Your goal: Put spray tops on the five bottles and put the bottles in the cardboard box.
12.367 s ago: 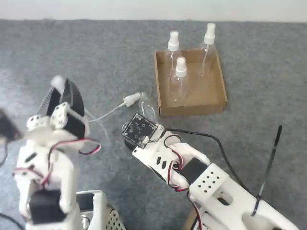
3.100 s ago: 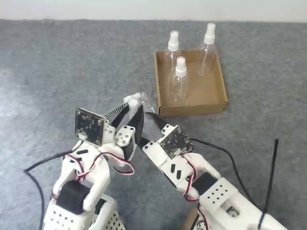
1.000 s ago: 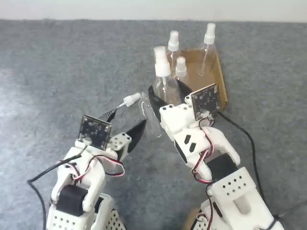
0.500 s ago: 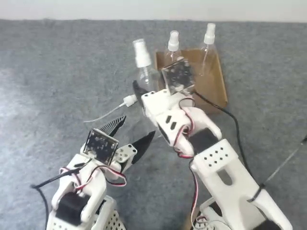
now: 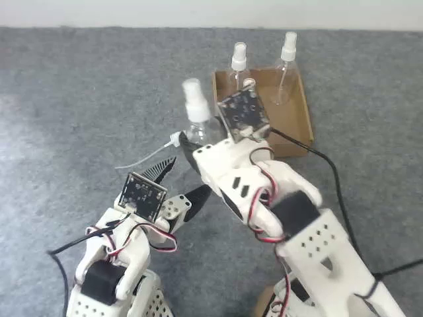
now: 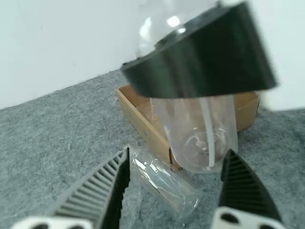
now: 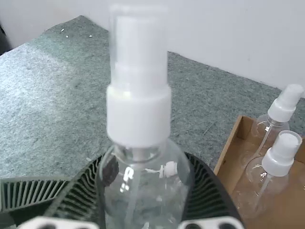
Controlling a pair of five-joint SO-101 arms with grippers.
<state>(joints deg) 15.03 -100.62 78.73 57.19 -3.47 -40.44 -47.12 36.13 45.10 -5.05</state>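
Grey, carpet-like cloth covers the bench (image 5: 79, 92), with a plain white wall behind it. On the far side sits the cardboard box (image 5: 303, 122), open at the top. Three capped bottles stand in it: one at the back corner (image 5: 238, 63), one farther along the back edge (image 5: 288, 54), and a third (image 5: 249, 84) partly hidden behind the right arm (image 5: 264, 191). The right jaws are closed around the body of a fourth bottle (image 5: 200, 129). This bottle is upright and lifted off the bench, with its white spray top (image 7: 138, 90) fitted, and it hangs just beside the near corner of the box, outside it. In the left wrist view its clear base (image 6: 200, 143) hangs above the cloth in front of the box wall (image 6: 138, 114). Below it a fifth bottle (image 6: 164, 183) lies on its side on the bench with no top on. A loose spray top (image 5: 176, 139) lies close by, its thin tube trailing across the cloth. The left arm (image 5: 125, 231) sits low and nearer the camera. The left jaws are spread wide and hold nothing, their tips to either side of the lying bottle without touching it.
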